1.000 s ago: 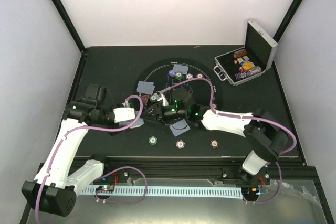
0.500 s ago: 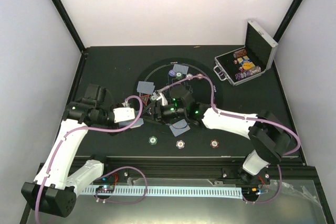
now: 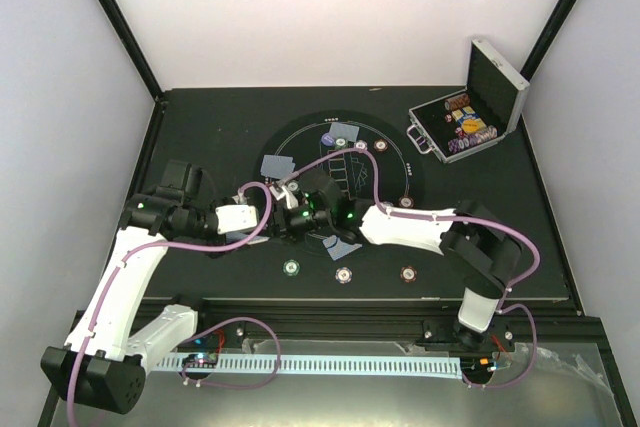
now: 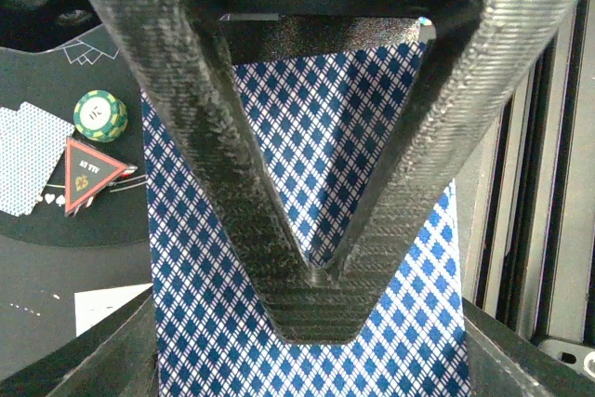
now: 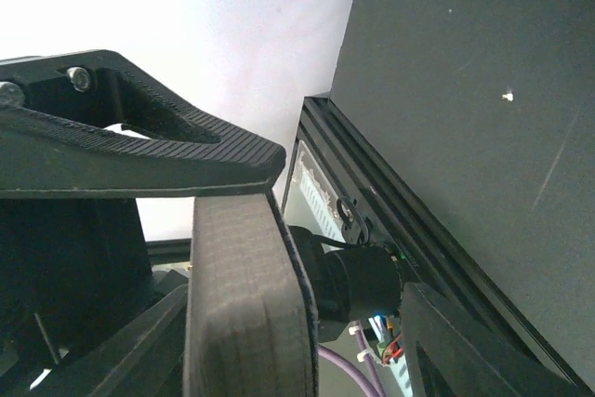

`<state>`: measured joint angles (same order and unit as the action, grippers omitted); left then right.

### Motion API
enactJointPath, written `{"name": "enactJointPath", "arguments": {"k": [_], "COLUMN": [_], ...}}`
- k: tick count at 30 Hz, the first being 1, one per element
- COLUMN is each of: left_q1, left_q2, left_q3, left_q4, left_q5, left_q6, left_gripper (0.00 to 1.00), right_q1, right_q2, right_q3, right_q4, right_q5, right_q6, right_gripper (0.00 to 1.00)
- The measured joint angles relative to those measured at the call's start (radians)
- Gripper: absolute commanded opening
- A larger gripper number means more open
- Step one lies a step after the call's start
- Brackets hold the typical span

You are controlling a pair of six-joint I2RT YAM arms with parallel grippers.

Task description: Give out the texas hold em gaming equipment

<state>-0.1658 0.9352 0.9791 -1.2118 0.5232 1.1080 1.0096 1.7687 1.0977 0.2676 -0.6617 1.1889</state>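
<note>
My left gripper [image 4: 316, 295] is shut on a stack of blue diamond-backed playing cards [image 4: 214, 323], held just off the left rim of the mat; in the top view that left gripper [image 3: 260, 219] points right. My right gripper [image 3: 284, 219] has reached across to it and stands open, with only a grey pad [image 5: 246, 295] and the left arm showing between its jaws. Dealt cards [image 3: 277, 164] [image 3: 343, 245] lie face down on the mat. A green chip [image 4: 100, 114] and a red triangle marker [image 4: 90, 174] lie beside one card [image 4: 28, 157].
The round black mat [image 3: 400, 172] carries chips at its near edge [image 3: 291, 268] [image 3: 343, 275] [image 3: 408, 273], with more chips and a purple button [image 3: 327, 139] at its far side. The open silver case [image 3: 465, 127] with chips stands at the back right. A rail [image 3: 330, 362] runs along the near edge.
My right gripper has moved a little left, closer to my left gripper, and its jaws have widened. The left arm and its cards have stayed put.
</note>
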Motion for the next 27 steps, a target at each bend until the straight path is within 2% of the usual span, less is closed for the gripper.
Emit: {"name": "enactJointPath", "arguments": {"k": [14,21,27], "left_q1": [0.0,0.0,0.0], "left_q2": [0.001,0.001,0.0], "left_q3": [0.0,0.0,0.0], "left_q4": [-0.001,-0.001,0.0], "left_q5": [0.0,0.0,0.003], "left_q6": [0.001,0.002,0.002], "left_gripper": [0.02,0.02,0.02], "right_q1": [-0.061,-0.061,-0.021], "right_q2": [-0.053,-0.064,-0.004], "right_q3": [-0.108,-0.107,-0.035], "right_q4": [0.095,0.079,0.103], "right_q5": [-0.019,-0.021,-0.024], "right_q6": [0.001,0.008,0.061], "right_gripper": [0.54,0.61,0.61]}}
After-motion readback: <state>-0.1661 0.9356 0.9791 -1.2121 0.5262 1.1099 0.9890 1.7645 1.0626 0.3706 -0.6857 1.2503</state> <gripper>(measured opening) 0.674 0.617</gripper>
